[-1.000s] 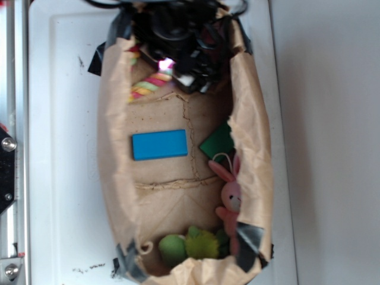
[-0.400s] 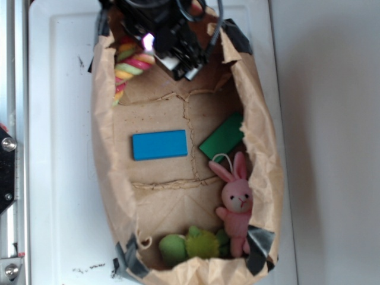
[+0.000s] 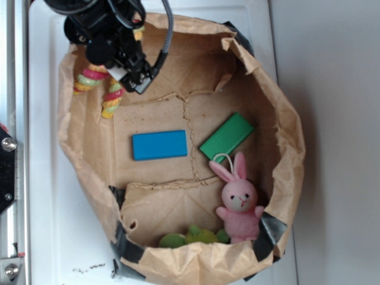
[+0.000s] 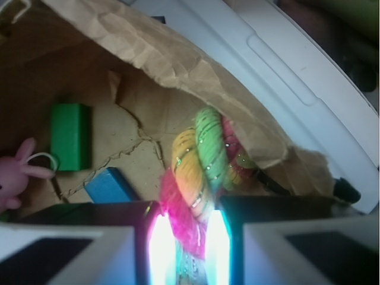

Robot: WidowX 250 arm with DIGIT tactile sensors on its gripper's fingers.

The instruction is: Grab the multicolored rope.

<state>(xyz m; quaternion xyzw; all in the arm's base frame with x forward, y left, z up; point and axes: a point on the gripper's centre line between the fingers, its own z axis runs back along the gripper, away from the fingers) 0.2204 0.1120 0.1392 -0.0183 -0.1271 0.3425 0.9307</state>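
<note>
The multicolored rope (image 3: 102,83), a thick twisted cord of red, yellow, green and pink, hangs against the paper bag's upper left wall. My gripper (image 3: 122,65) is shut on it from above. In the wrist view the rope (image 4: 199,163) runs up out of the narrow gap between the two glowing pads (image 4: 159,246), and my gripper (image 4: 189,249) pinches its pink part. The rope's far ends hang down beside the bag wall (image 4: 178,65); part of the rope is hidden behind the gripper body.
Inside the open brown paper bag (image 3: 285,136) lie a blue block (image 3: 159,145), a green block (image 3: 226,138), a pink plush bunny (image 3: 238,199) and a green plush thing (image 3: 193,236). The bag sits on a white tray (image 3: 44,178). A metal rail (image 3: 8,148) runs along the left.
My gripper has moved left and up with the rope in it, dragging the bag's left wall outward. The bag has spread wide open, uncovering more of the green block and the bunny.
</note>
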